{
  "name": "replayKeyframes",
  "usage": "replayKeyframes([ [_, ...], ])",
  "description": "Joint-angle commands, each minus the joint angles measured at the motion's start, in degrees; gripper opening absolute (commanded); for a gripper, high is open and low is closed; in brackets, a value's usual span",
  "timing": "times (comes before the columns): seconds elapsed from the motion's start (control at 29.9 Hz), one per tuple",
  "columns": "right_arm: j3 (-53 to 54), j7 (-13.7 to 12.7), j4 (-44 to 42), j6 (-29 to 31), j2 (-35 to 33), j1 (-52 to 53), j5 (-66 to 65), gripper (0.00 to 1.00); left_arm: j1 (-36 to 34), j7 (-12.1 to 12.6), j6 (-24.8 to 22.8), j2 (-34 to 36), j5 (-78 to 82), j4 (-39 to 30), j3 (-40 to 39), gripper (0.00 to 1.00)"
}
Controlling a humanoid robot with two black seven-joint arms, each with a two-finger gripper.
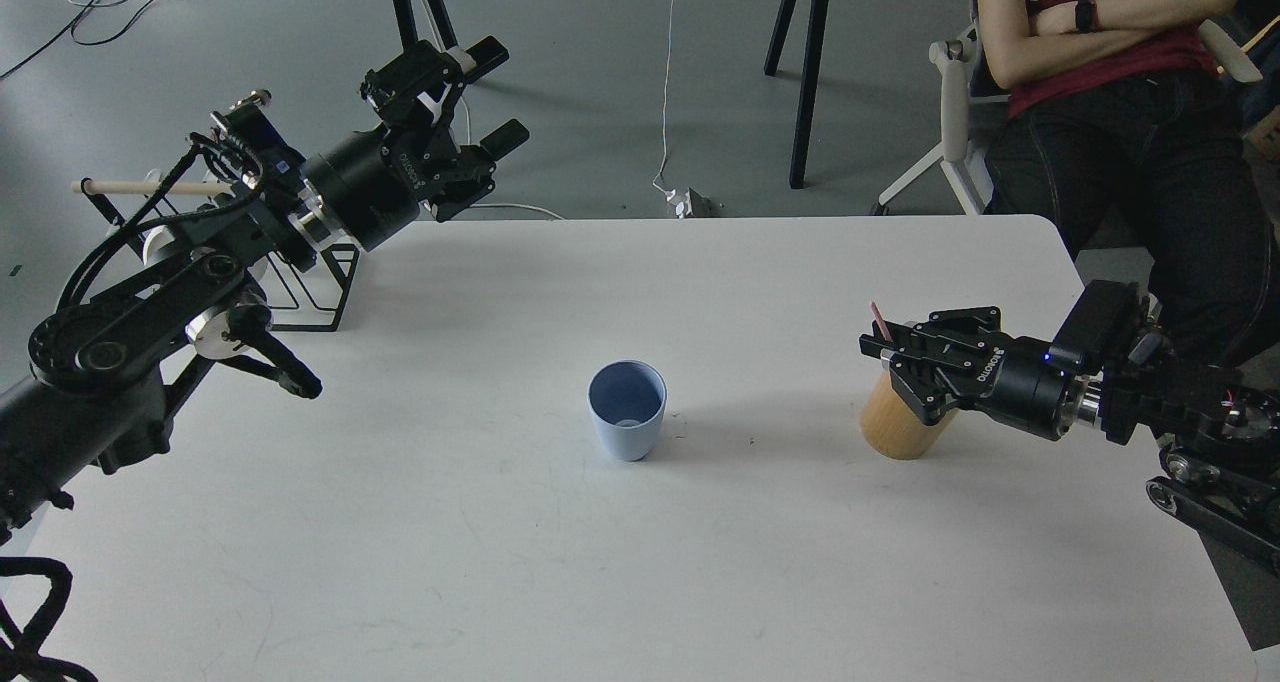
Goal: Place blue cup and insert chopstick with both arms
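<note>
The blue cup (627,409) stands upright and empty near the middle of the white table (640,562). To its right stands a tan bamboo cylinder (897,424). A thin pink chopstick (878,319) sticks up at a slant from the cylinder's top. My right gripper (884,350) hovers over the cylinder's mouth with its fingers drawn together around the chopstick's upper part. My left gripper (492,97) is open and empty, raised above the table's far left edge, far from the cup.
A black wire rack (320,292) with a long beige wooden rod (140,187) stands at the far left, partly hidden by my left arm. A seated person (1120,82) is beyond the table's far right corner.
</note>
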Motion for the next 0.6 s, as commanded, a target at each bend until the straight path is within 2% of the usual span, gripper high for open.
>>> replayKeyframes([
  [0.0,0.00,-0.01,0.00,-0.12,0.08,-0.02,0.07,0.19,0.03,0.00,0.00,0.00,0.00,0.07,0.00,0.95],
  [0.57,0.44,-0.01,0.00,-3.28,-3.08,-0.28,0.33,0.12,0.12,0.00,0.00,-0.26,0.00,1.56,0.09,0.95],
])
